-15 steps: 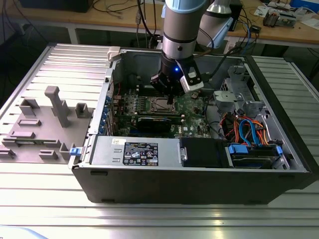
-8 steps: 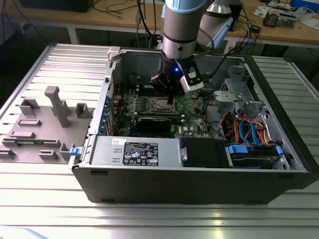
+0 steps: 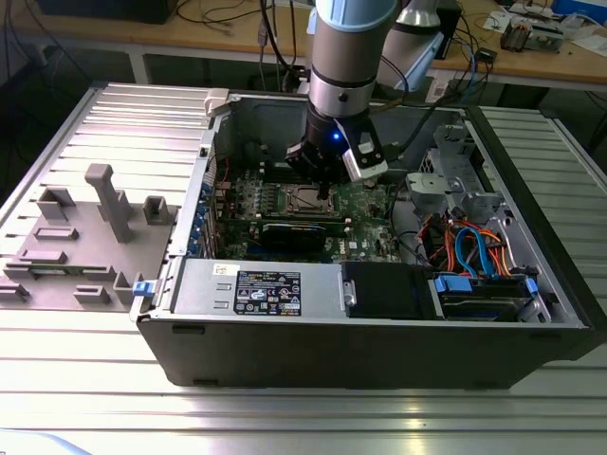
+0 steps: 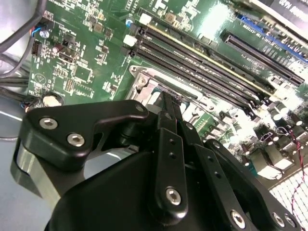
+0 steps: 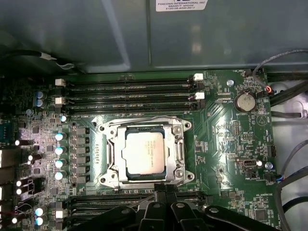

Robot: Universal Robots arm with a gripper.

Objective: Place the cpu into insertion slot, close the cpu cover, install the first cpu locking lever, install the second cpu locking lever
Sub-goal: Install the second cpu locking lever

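Your gripper (image 5: 161, 190), fingers pressed together and empty, sat at the socket edge; the cpu (image 5: 146, 150) lay seated under the closed cpu cover (image 5: 179, 153). You needed steady lever pressure.

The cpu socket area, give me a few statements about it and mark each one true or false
1. The cpu lies in the insertion slot. True.
2. The cpu cover stands raised, clear of the chip. False: in the first wrist view it lies flat, framing the cpu.
3. The gripper is at the socket's edge. True: in the first wrist view its black fingertips reach the frame's rim.
4. The gripper hangs over the blue drive bay. False: in the exterior view it is over the green motherboard.
5. A coin battery sits on the motherboard beside the memory slots. True.
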